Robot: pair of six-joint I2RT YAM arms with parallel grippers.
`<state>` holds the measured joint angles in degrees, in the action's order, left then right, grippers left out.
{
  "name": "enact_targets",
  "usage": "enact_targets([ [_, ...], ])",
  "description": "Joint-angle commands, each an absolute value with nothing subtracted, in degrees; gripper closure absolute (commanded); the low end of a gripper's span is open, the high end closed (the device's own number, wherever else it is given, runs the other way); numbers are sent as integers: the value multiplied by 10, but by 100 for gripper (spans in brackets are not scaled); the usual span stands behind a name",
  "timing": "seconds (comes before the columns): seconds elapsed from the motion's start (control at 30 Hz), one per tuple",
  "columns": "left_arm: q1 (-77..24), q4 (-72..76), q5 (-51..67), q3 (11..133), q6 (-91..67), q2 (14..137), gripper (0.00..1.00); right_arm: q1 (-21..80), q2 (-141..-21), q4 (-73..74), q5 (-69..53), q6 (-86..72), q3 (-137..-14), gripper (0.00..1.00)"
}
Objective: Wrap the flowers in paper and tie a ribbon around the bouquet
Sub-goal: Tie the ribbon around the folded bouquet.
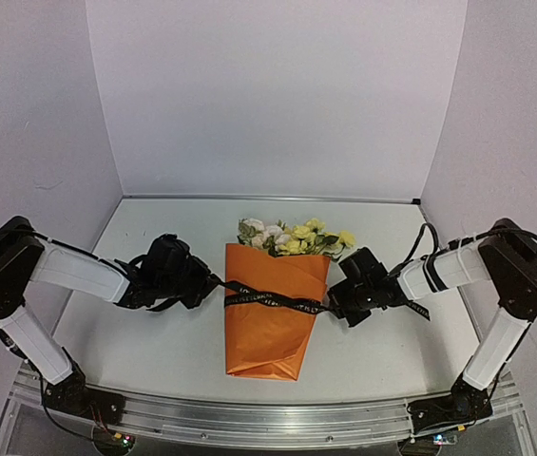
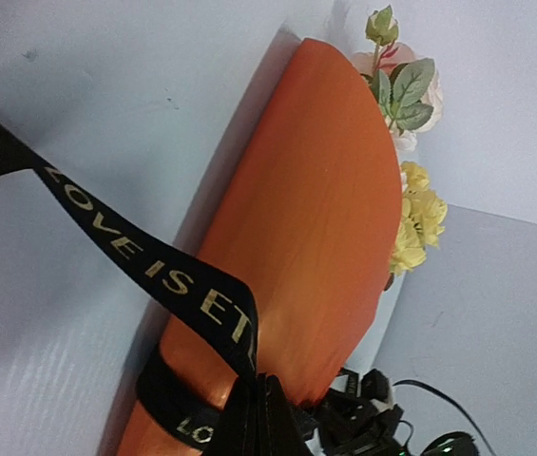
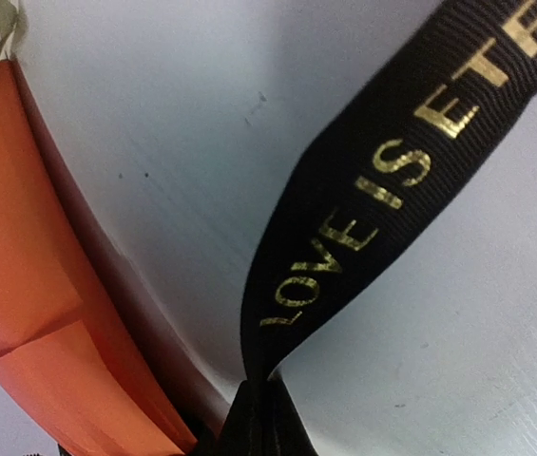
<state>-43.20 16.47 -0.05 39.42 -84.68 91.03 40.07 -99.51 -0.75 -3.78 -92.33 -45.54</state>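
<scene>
At the middle of the table [image 1: 154,351] the bouquet [image 1: 278,271] is laid flat, the narrow end of its orange paper [image 1: 263,342] turned toward the arms. The flowers [image 1: 292,236] are seen at the far end. The ribbon [image 1: 273,300] is stretched across the middle, and one end is clamped in the left gripper [image 1: 216,283], the other in the right gripper [image 1: 331,302].

Table [image 1: 144,347]: pale, flat surface. One bouquet [image 1: 275,274] was found lying flat near its middle, as an orange paper [image 1: 263,347] cone, flowers [image 1: 292,236] turned toward the far wall [image 1: 268,95], narrow end toward the near edge. A black ribbon [image 1: 273,300] was recorded across the cone.
</scene>
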Motion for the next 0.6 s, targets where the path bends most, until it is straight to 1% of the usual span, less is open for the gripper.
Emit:
enact_targets([
  [0.0,-428,55,-47,394,-771,832,100,380,-1028,34,16,-900,-454,100],
  [0.13,-397,32,-52,346,-747,795,100,354,-1031,34,44,-878,-443,100],
  [0.27,-319,61,-8,297,-714,795,100,323,-1033,34,49,-856,-439,100],
  [0.37,-282,52,11,295,-677,795,100,296,-1016,36,51,-836,-427,100],
  [0.57,-140,59,72,264,-640,790,100,214,-947,61,46,-799,-360,100],
])
